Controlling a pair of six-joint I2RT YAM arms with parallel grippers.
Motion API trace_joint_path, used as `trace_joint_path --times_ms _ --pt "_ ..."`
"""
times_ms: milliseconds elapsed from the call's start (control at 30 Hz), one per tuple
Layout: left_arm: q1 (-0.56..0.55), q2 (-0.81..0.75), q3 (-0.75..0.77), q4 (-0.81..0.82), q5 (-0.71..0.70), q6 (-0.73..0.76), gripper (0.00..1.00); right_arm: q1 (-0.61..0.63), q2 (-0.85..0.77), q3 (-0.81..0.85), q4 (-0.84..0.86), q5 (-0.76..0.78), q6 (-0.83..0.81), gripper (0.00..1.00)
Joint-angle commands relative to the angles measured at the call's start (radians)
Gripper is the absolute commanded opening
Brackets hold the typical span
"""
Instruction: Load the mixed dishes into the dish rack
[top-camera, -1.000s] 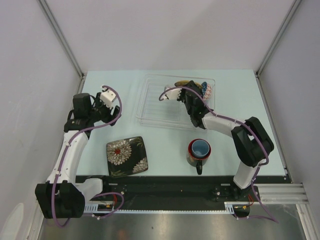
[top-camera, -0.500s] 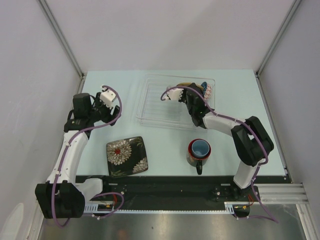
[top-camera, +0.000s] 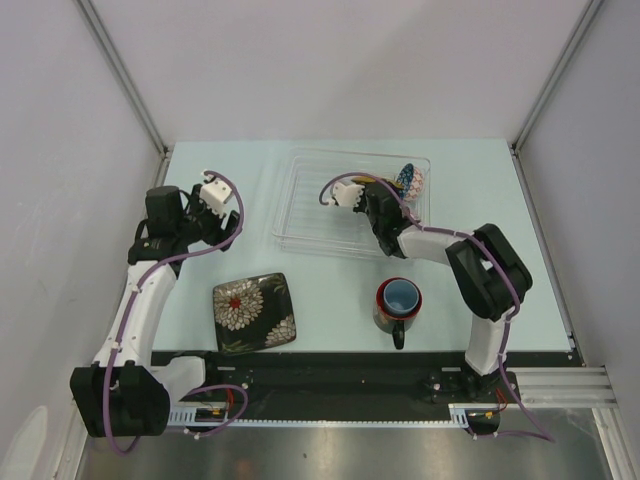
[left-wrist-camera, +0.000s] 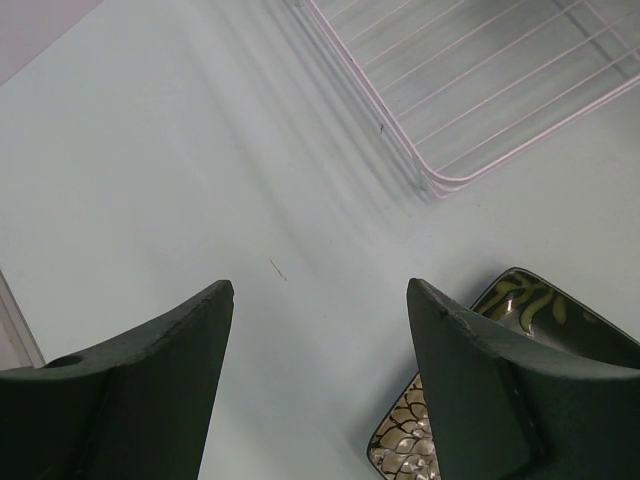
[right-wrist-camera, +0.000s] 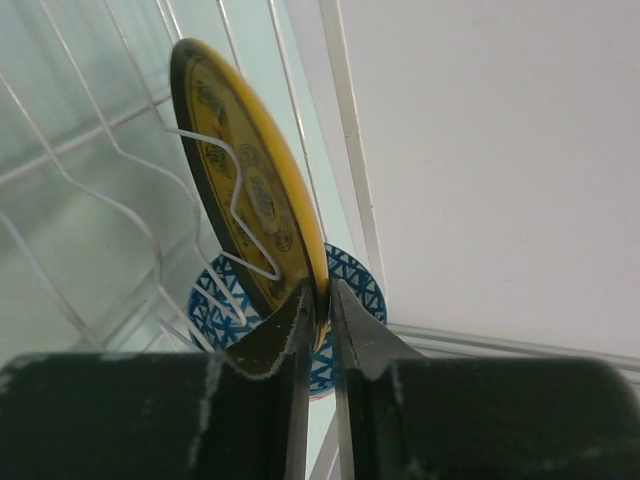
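Observation:
My right gripper (right-wrist-camera: 320, 290) is shut on the rim of the small round yellow plate (right-wrist-camera: 250, 190), which stands on edge among the wires of the clear dish rack (top-camera: 310, 210). The blue-white patterned bowl (right-wrist-camera: 355, 275) stands just behind the plate in the rack's far right corner (top-camera: 410, 180). My left gripper (left-wrist-camera: 320, 290) is open and empty above the table, left of the rack (left-wrist-camera: 480, 90). The black square floral plate (top-camera: 253, 312) lies on the table at the front left. The dark red-lined mug (top-camera: 397, 308) holds the light blue cup (top-camera: 401, 295). The speckled beige bowl is out of view.
The rack (right-wrist-camera: 100, 200) has bare ribbed slots on its left half. White walls close the table at the back and both sides. The floral plate's corner (left-wrist-camera: 520, 300) shows below my left gripper's right finger.
My right gripper has moved down with the yellow plate, and its elbow has swung left. The left arm has not moved.

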Motion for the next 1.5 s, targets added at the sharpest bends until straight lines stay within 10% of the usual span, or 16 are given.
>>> trace_joint_path --times_ms 0,433,833,1067,1467 --pt "0.007 -0.003 0.041 0.031 0.0 -0.002 0.75 0.015 0.0 0.002 0.075 0.021 0.066 0.22" --pt "0.007 -0.007 0.102 -0.007 -0.005 -0.001 0.76 0.096 -0.162 0.031 -0.12 0.165 0.3 0.42" --pt "0.041 -0.046 0.158 -0.145 -0.005 0.039 0.77 0.352 -0.481 0.084 -0.612 0.311 0.659 0.86" --pt "0.188 -0.099 0.121 -0.444 0.004 0.452 0.75 0.378 -0.517 0.286 -0.967 -0.239 1.36 1.0" --pt "0.449 -0.147 -0.066 -0.686 -0.005 0.898 0.73 0.423 -0.289 0.126 -0.759 -0.551 1.68 0.89"
